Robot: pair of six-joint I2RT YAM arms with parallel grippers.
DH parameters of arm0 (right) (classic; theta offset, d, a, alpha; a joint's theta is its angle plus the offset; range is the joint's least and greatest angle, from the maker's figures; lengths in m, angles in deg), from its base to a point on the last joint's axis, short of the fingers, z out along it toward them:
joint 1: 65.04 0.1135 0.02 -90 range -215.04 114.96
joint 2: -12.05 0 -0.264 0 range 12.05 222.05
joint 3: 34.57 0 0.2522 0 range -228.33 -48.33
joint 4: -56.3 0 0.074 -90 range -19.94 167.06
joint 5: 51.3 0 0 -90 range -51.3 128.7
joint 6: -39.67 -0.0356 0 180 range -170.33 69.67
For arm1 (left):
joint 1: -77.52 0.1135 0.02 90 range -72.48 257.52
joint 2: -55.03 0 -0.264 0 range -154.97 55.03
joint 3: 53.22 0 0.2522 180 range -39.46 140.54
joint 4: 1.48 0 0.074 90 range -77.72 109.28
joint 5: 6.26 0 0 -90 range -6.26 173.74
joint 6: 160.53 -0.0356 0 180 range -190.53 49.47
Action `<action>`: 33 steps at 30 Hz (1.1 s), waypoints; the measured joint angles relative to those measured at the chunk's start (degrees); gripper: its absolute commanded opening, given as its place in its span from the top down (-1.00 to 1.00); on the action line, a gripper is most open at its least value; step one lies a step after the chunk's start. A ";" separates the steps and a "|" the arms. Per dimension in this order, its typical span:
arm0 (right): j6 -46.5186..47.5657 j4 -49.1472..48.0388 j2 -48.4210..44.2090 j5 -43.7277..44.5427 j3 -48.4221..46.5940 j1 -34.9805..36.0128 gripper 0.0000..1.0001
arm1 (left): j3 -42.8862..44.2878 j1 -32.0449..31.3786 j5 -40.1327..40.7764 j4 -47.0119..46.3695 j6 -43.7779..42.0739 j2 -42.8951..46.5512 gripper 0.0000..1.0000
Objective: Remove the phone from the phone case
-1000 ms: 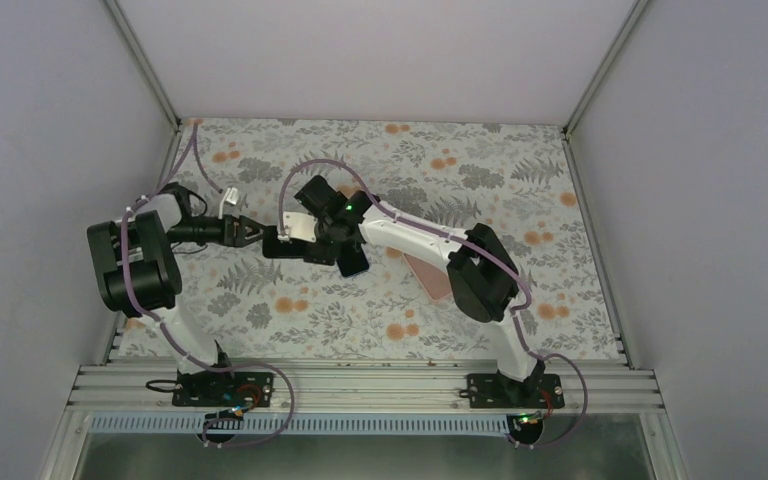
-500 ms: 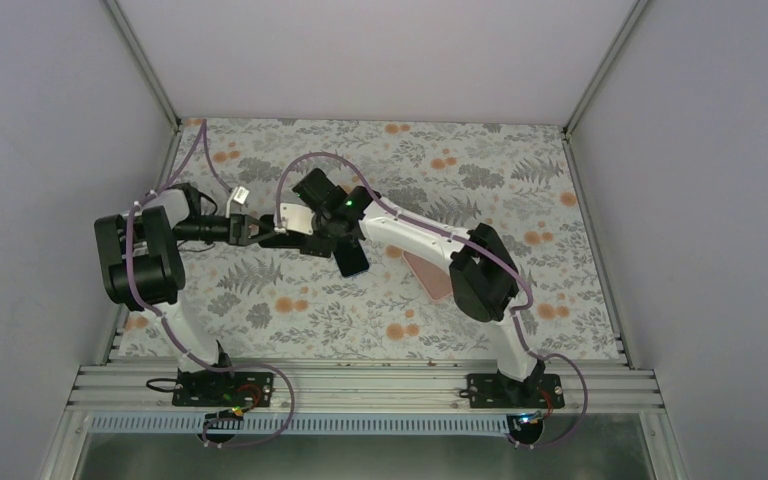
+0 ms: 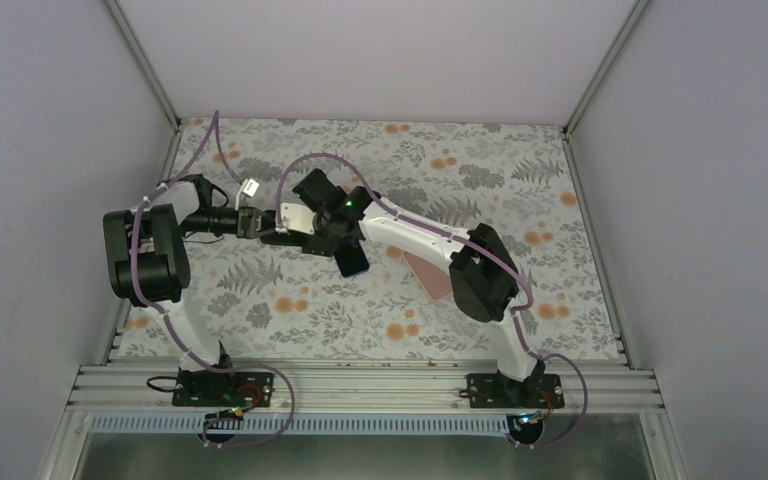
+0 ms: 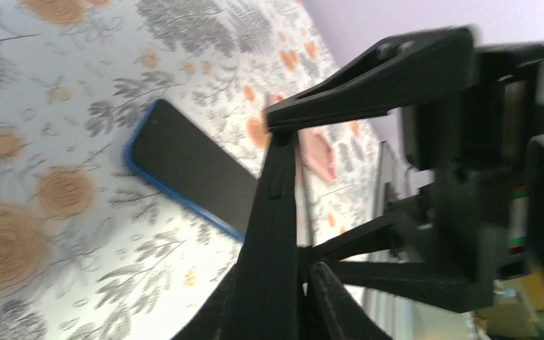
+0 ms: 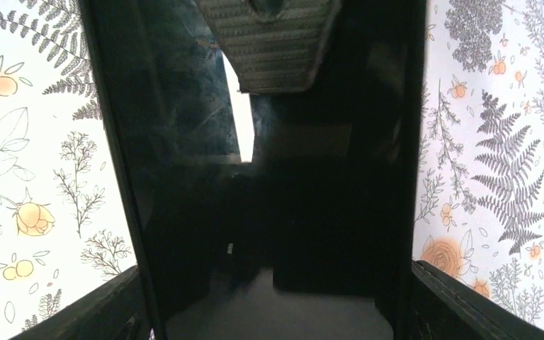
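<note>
- The right gripper (image 3: pixel 295 232) is holding the black cased phone (image 5: pixel 269 212) clear of the floral-printed table cover (image 3: pixel 460 170), left of centre. Its jaws are clamped across the slab's width.
- The left gripper (image 3: pixel 258 224) is meeting that phone's free end. One ribbed grey pad (image 5: pixel 269 42) is lying over the glossy face, but I cannot tell whether the jaws are fully pinched on it.
- The step in hand is probably getting a purchase on the case's lip. I judge it is going best with the pad catching only the rim at one corner, not phone and case together, while the right gripper is bracing the body. Peeling corner first then looks better than pulling straight.
- The smooth face is probably giving little friction, so a shallow pinch may be sliding off.
- The phone is looking thin, hard-edged and mirror-dark, with a small side button (image 4: pixel 275 188) on its edge. Where case ends and handset begins is not showing.
- A blue-rimmed dark slab (image 4: pixel 191 177) and a matte pink flat piece (image 3: pixel 430 275) are lying on the cover nearby, apart from both grippers.
</note>
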 measured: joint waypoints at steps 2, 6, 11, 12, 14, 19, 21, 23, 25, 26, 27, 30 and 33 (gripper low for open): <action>0.17 -0.07 0.00 0.83 0.20 0.00 -0.24 | 0.17 -0.26 -1.25 1.16 0.44 0.00 0.84; 0.09 -0.20 -0.11 2.03 0.39 0.07 -0.55 | 0.59 -0.44 -1.84 2.84 1.64 -0.02 0.95; -0.13 0.11 -1.18 0.52 0.24 -0.07 -1.00 | 3.19 -0.72 -0.83 6.14 -2.14 -0.02 0.95; -0.11 0.87 -1.53 -0.55 -0.26 -0.44 -0.99 | 4.13 -0.90 -0.02 6.64 -3.43 -0.02 0.95; 0.15 3.56 -2.14 -3.32 -2.47 -1.31 -1.00 | 6.97 -1.57 2.03 7.48 -5.38 0.11 0.95; 2.56 11.61 -5.60 -14.93 -7.63 -8.96 -1.00 | 9.53 -6.34 12.09 1.09 -3.02 4.87 0.95; 4.35 14.80 -8.72 -20.00 -7.61 -14.58 -1.00 | 10.54 -10.38 16.59 -1.88 -1.53 8.00 0.95; 6.47 16.70 -11.91 -24.17 -6.75 -19.82 -1.00 | 13.27 -14.69 19.63 -3.78 -0.83 10.40 0.95; 8.79 17.22 -16.02 -28.44 -3.13 -25.38 -0.91 | 16.35 -18.01 20.24 -5.20 -1.07 11.72 0.95; 9.62 17.68 -17.59 -29.83 -1.38 -27.08 -0.85 | 17.62 -19.02 20.04 -5.62 -1.60 12.24 0.95; 10.67 17.68 -19.15 -31.36 0.92 -28.39 -0.75 | 18.67 -19.85 19.52 -6.10 -2.21 12.87 0.95; 13.68 18.18 -21.70 -35.65 6.95 -29.09 -0.38 | 19.37 -21.31 18.10 -7.26 -4.35 15.39 0.95; 15.78 19.10 -21.94 -39.71 11.08 -28.55 -0.24 | 18.93 -22.84 17.31 -7.67 -6.88 17.27 0.95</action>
